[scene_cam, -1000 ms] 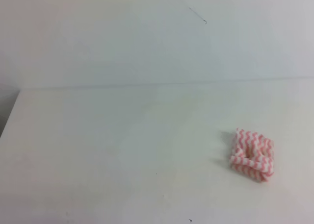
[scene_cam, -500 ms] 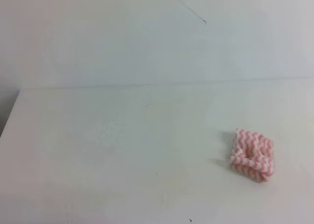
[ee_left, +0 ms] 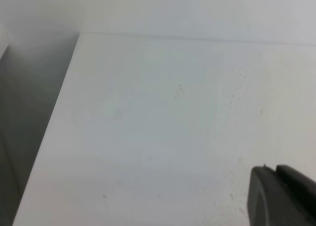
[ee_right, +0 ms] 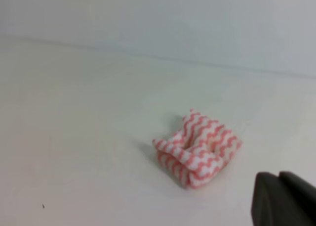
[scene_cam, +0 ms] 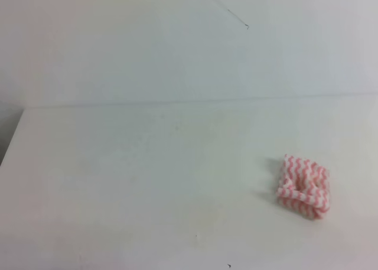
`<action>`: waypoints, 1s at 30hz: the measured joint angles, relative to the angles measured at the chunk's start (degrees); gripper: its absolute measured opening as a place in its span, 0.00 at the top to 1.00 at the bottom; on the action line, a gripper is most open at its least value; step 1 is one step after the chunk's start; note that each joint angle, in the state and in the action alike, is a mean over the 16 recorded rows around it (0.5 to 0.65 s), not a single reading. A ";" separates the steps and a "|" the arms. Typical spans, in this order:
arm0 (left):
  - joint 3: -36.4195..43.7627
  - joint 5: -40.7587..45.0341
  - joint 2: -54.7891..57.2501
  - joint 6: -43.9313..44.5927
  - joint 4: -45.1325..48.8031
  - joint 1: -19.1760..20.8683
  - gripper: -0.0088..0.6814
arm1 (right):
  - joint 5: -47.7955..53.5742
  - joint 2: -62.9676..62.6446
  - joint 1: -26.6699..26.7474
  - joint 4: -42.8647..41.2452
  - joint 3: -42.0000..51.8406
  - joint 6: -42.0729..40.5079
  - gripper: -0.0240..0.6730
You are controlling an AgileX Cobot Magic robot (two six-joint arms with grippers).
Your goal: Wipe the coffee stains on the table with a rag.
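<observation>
Nothing has moved; rag (scene_cam: 303, 186) lies on white table (scene_cam: 147, 181); right end effector (ee_right: 284, 199) pressed together, empty.

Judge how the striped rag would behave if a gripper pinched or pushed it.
The rag looks soft and bunched into thick folds, so it would likely squash and flop rather than hold shape. It seems light, so on the smooth white table a push would probably slide it, not roll it.
</observation>
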 joint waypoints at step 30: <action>0.00 0.12 -0.19 -0.07 0.00 0.01 0.99 | 3.07 -10.28 -21.91 0.09 7.64 0.00 0.97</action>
